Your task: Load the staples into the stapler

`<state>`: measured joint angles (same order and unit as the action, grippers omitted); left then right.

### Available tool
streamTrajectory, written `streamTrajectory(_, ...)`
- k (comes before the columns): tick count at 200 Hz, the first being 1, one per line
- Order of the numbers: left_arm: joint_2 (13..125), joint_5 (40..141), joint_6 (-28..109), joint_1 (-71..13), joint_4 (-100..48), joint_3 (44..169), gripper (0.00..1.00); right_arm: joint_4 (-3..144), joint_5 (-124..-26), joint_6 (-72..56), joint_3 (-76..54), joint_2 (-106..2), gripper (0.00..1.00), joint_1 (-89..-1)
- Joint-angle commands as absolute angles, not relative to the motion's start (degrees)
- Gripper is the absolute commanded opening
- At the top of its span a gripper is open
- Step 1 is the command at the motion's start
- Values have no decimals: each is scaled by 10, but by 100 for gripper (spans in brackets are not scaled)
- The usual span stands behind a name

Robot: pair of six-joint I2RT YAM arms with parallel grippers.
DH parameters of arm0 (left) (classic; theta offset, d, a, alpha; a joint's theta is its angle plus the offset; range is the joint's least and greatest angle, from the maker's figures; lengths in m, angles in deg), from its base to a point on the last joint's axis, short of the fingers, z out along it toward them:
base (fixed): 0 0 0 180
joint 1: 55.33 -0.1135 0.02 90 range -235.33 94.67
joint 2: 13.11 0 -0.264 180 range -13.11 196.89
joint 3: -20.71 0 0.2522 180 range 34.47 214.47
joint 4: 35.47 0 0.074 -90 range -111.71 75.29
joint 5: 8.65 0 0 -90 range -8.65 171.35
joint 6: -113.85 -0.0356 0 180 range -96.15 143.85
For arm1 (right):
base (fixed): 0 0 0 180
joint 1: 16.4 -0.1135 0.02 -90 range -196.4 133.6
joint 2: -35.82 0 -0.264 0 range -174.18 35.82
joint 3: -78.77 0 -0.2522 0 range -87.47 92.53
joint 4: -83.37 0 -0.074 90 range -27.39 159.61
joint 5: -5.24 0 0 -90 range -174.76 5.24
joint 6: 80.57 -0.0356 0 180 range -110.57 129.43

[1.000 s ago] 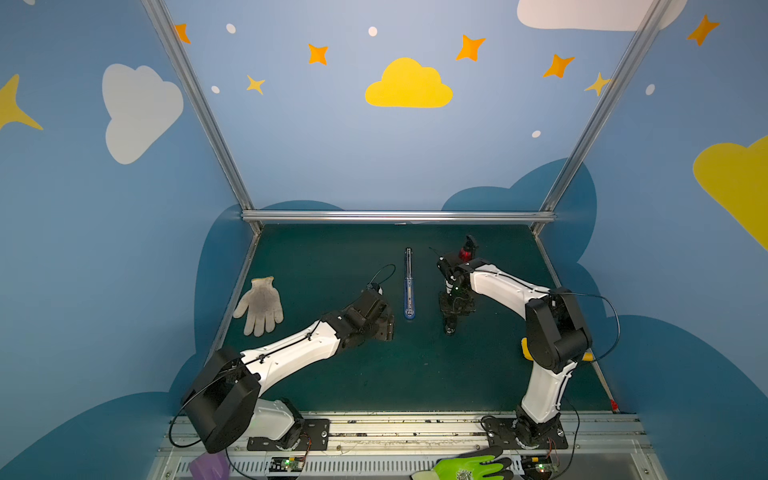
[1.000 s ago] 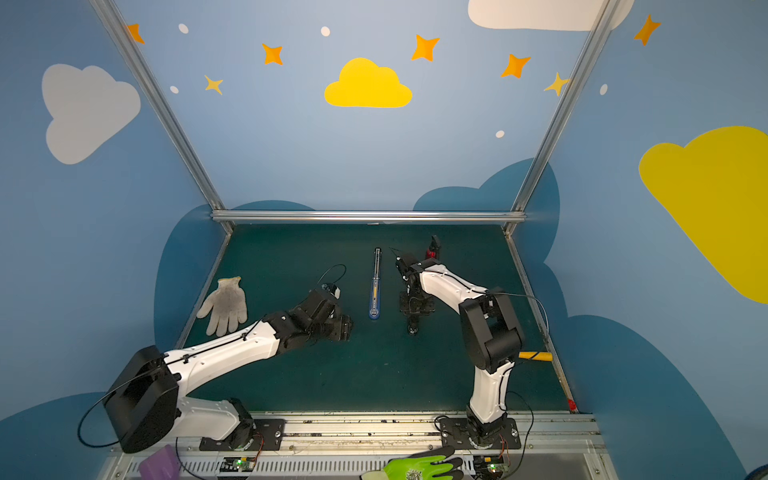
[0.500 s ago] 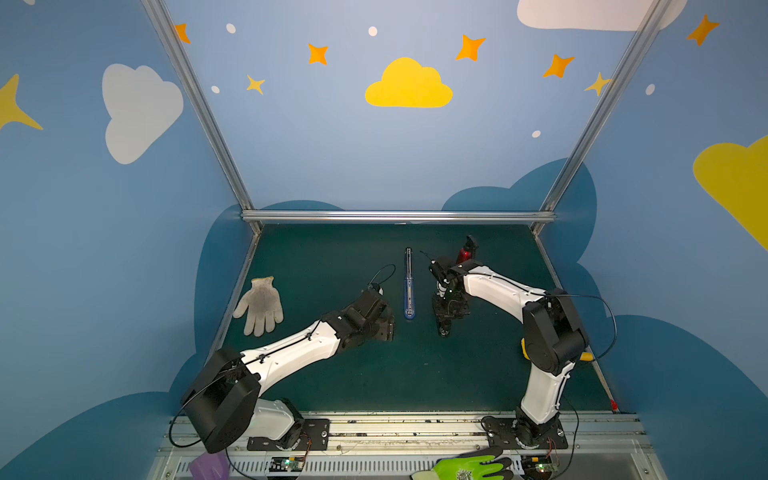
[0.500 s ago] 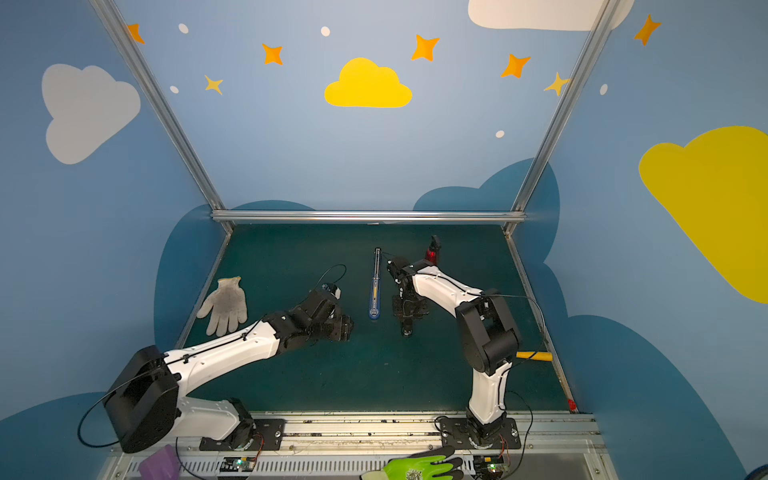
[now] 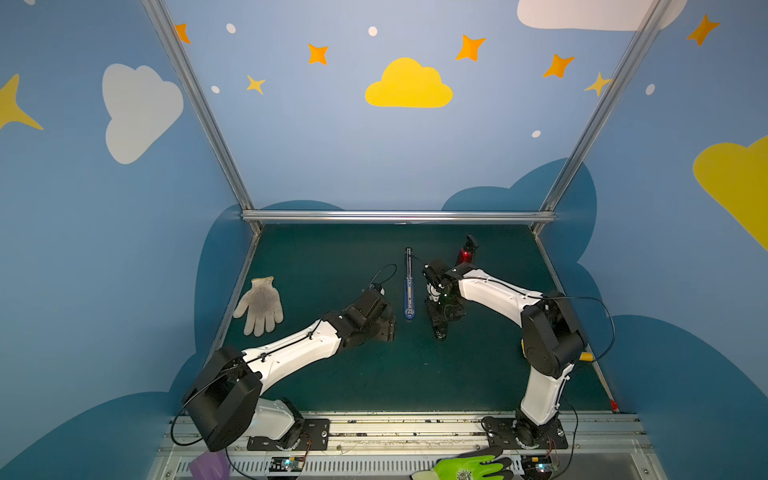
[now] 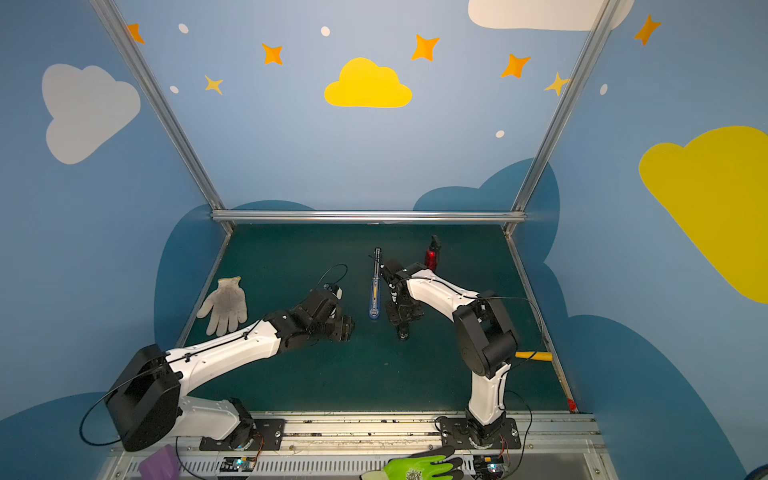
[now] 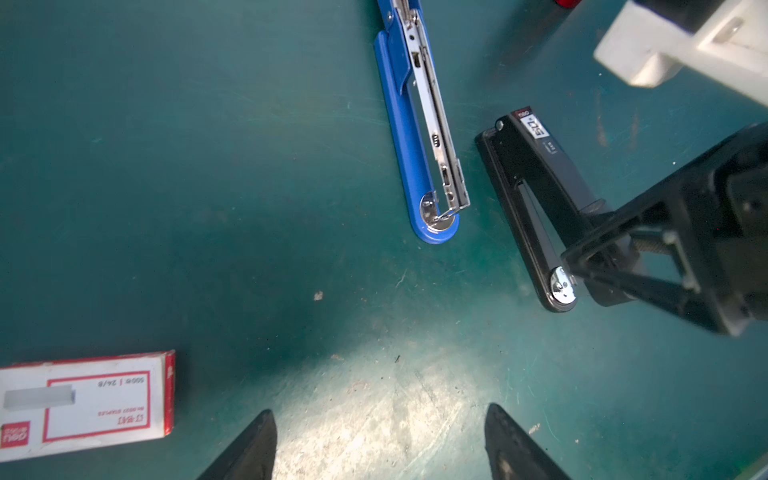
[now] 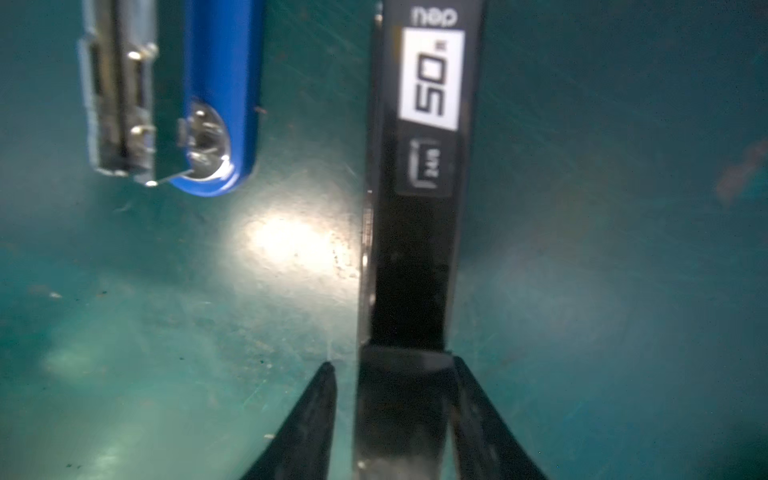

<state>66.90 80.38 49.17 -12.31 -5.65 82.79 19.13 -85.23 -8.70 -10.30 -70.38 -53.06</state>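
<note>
Since nearer, shift open left claw (image 7: 380, 411) sideways toward staples box (image 7: 83, 403). Leave right claw (image 8: 390, 363) open astride black stapler (image 8: 415, 249).

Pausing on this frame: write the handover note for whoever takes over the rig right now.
Left gripper: open, empty, hovering over the mat.
Right gripper: open, straddling the black stapler at one end, gap on one side.
Staples box: flat on the mat near the left gripper, not held.
Blue stapler: opened flat beside the black stapler.
Done: blue stapler opened.
Left: take out staples, load, close.
</note>
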Motion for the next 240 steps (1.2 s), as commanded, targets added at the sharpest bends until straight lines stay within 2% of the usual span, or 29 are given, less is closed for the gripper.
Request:
streamTrajectory(1,679,818,461,-125,-61,860,78,203,-826,-80,-123,-649,60,-528)
streamTrajectory(41,719,905,343,-131,-58,938,78,257,-734,-128,-214,-521,66,-452)
streamTrajectory(63,758,1021,190,-132,-42,980,77,283,-687,-147,-286,-455,66,-407)
streamTrajectory(74,772,1046,118,-131,-49,985,77,286,-679,-150,-311,-432,66,-392)
streamTrajectory(93,800,1027,2,-127,-48,1010,78,292,-664,-159,-356,-396,66,-363)
streamTrajectory(108,834,1051,-124,-125,4,1048,78,302,-645,-168,-383,-372,66,-341)
streamTrajectory(126,876,1018,-209,-117,28,1092,78,312,-618,-177,-409,-351,66,-315)
streamTrajectory(152,930,1023,-285,-114,62,1151,77,318,-600,-181,-429,-343,65,-289)
streamTrajectory(196,990,985,-401,-88,67,1178,76,330,-571,-179,-449,-344,65,-258)
streamTrajectory(240,1031,962,-442,-75,29,1199,76,347,-541,-176,-466,-357,64,-232)
